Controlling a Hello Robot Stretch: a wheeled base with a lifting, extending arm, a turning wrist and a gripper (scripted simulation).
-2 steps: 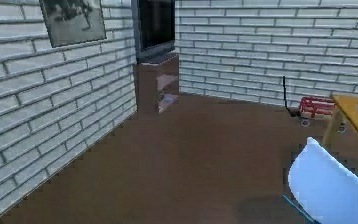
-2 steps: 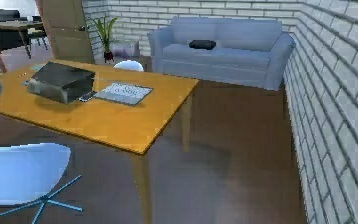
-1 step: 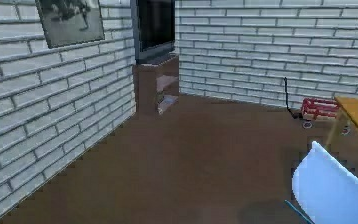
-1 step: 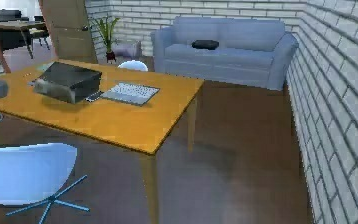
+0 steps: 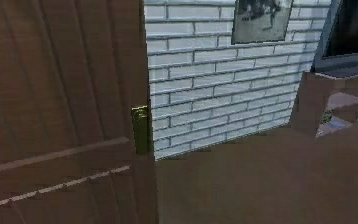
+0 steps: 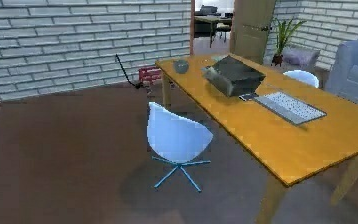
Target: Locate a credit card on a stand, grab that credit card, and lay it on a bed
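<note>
A reddish-brown piece of furniture with open shelves (image 5: 332, 108) stands at the forward view's right, against the white brick wall (image 5: 217, 90). What lies on it is too small to make out. In the arm side view a long wooden desk (image 6: 287, 135) runs from the middle to the right, carrying a dark boxy device (image 6: 234, 75), a grey keyboard (image 6: 289, 106) and a small bowl (image 6: 181, 66).
A brown door (image 5: 62, 110) with a brass handle (image 5: 140, 128) stands close at the forward view's left. A framed picture (image 5: 262, 20) hangs on the wall. A white chair (image 6: 177, 140) sits beside the desk, with a red object (image 6: 149, 74), a doorway (image 6: 215, 25) and a plant (image 6: 285, 40) farther out.
</note>
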